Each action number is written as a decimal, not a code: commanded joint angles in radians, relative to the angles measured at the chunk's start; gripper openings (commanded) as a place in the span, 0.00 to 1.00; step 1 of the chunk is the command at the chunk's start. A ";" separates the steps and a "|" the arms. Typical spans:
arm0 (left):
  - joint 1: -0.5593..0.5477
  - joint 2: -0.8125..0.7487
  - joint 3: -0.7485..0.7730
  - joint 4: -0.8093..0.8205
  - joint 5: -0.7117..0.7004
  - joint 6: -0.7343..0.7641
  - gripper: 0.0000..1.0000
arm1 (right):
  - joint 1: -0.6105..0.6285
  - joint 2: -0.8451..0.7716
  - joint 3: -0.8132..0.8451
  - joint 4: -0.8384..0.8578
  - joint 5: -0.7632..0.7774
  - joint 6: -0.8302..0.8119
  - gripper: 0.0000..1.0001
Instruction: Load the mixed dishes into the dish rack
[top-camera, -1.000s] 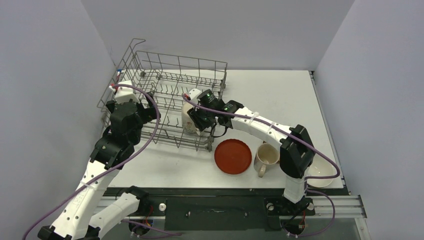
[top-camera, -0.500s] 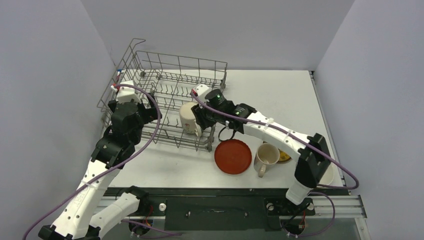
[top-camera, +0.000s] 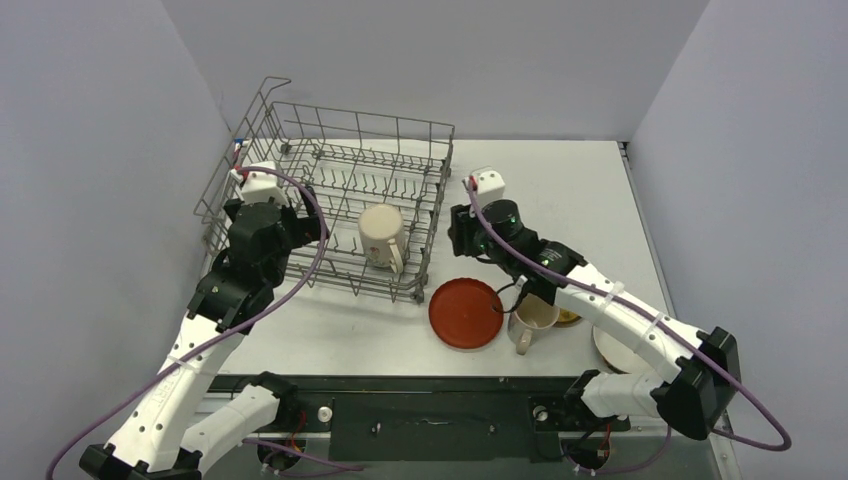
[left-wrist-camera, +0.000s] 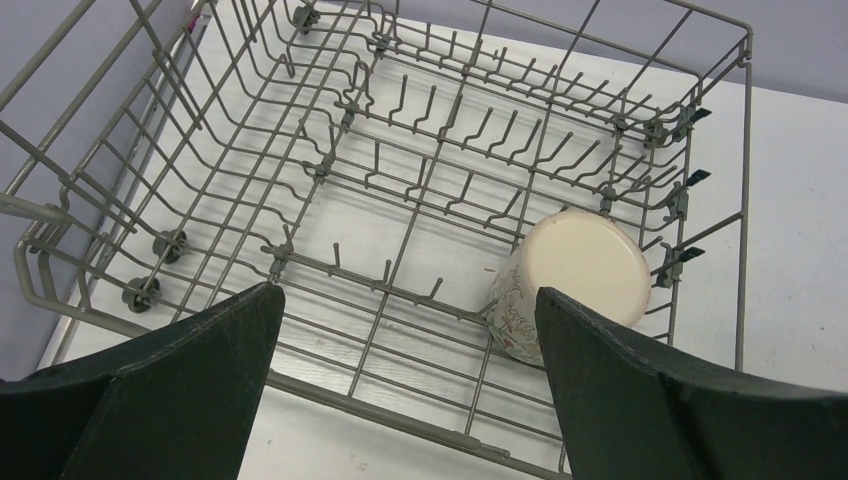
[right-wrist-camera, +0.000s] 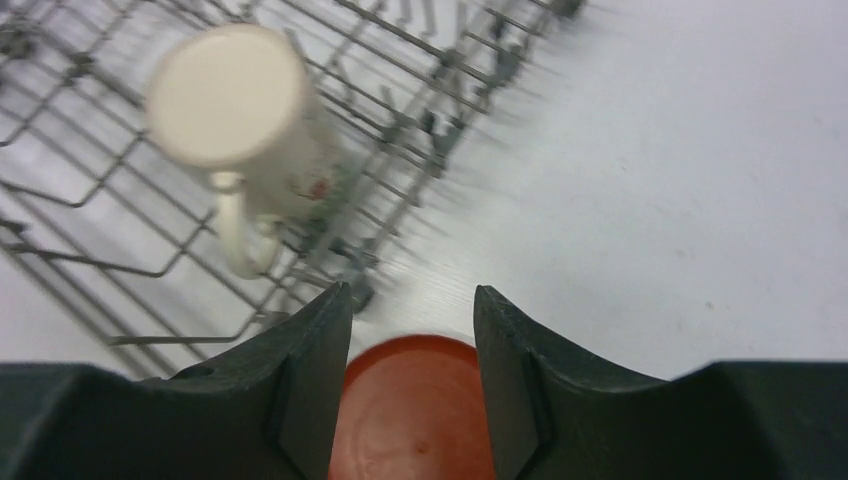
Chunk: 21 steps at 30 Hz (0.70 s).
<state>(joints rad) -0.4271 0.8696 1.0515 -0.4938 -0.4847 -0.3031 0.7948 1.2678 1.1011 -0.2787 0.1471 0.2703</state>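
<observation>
Cream mug stands inverted in the near-right corner of the dish rack — left gripper and right gripper both gape empty, and the flat red plate could skid from a shallow pinch.

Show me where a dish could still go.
Most of the dish rack is bare: all rows left of and behind the upturned cream mug in its near-right corner. The table beyond the rack's right side is free too. Crowded: around the red plate and upright mug.
</observation>
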 joint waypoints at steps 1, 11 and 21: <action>0.007 -0.007 0.009 0.056 0.030 0.009 0.96 | -0.118 -0.087 -0.131 0.001 0.069 0.094 0.44; 0.004 0.016 0.014 0.053 0.061 0.005 0.97 | -0.235 0.003 -0.127 -0.223 -0.001 0.040 0.42; 0.004 0.006 0.001 0.064 0.063 0.016 0.96 | -0.237 0.253 -0.045 -0.265 -0.068 -0.039 0.43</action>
<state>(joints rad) -0.4255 0.8886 1.0512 -0.4839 -0.4316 -0.3023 0.5625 1.4628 0.9936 -0.5266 0.1043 0.2775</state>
